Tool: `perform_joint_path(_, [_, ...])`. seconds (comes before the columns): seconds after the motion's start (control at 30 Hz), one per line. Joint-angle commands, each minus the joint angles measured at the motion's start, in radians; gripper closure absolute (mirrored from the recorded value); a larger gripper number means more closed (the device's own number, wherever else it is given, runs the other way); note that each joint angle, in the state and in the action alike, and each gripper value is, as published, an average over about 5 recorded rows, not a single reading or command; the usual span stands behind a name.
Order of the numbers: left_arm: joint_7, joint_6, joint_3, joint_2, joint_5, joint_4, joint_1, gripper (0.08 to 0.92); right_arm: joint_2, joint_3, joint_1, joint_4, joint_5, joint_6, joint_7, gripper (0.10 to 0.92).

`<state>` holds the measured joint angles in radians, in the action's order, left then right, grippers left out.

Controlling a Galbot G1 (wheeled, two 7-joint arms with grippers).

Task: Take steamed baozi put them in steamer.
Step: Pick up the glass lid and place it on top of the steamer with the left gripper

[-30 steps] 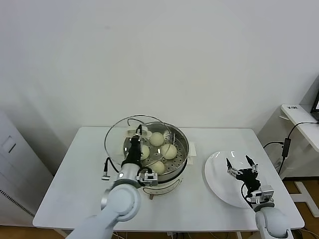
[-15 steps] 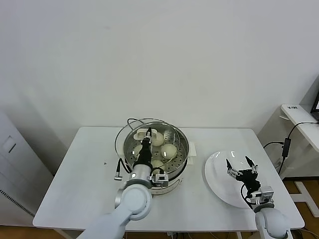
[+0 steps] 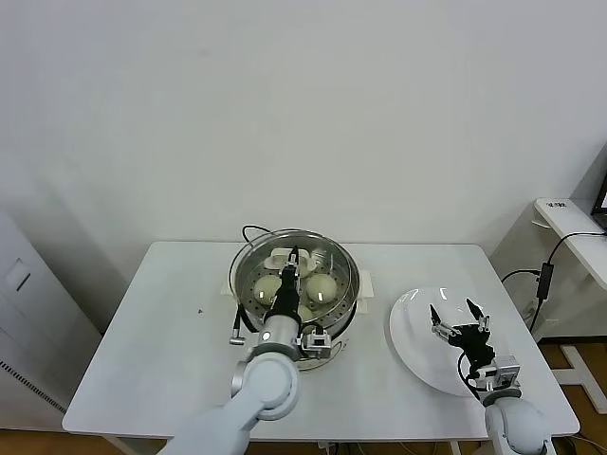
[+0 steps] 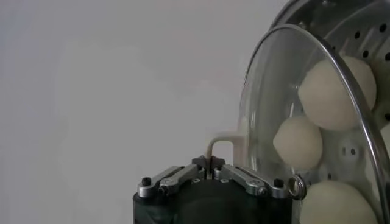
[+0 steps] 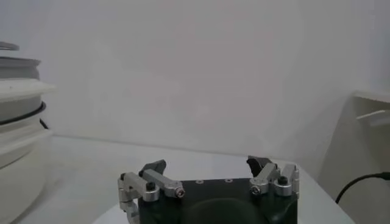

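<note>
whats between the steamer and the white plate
Only bare white table, as the head view shows. The steamer and the plate stand apart, with nothing lying in the gap.

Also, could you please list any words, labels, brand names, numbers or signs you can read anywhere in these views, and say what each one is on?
None can be read.
The steamer, the glass lid over the baozi, and the plate show no print.
Both grippers, left and right, carry no legible marking.
The table has one small dark speck, too small to tell.
</note>
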<state>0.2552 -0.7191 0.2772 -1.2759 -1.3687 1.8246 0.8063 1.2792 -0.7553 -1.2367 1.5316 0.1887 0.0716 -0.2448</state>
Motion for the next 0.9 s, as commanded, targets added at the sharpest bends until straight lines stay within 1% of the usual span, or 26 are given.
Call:
perform_joint_path(0.03, [-0.008, 0.002, 0.013, -0.014, -0.001, -0.022, -0.003, 0.890, 0.000, -0.005, -0.002, 0.000, 0.000, 0.001, -0.002, 0.203])
perform_joint_path(0.9, [-0.019, 0.003, 0.017, -0.018, 0.013, -0.039, 0.001, 0.890, 0.002, -0.015, -0.007, -0.003, -0.002, 0.004, -0.007, 0.203])
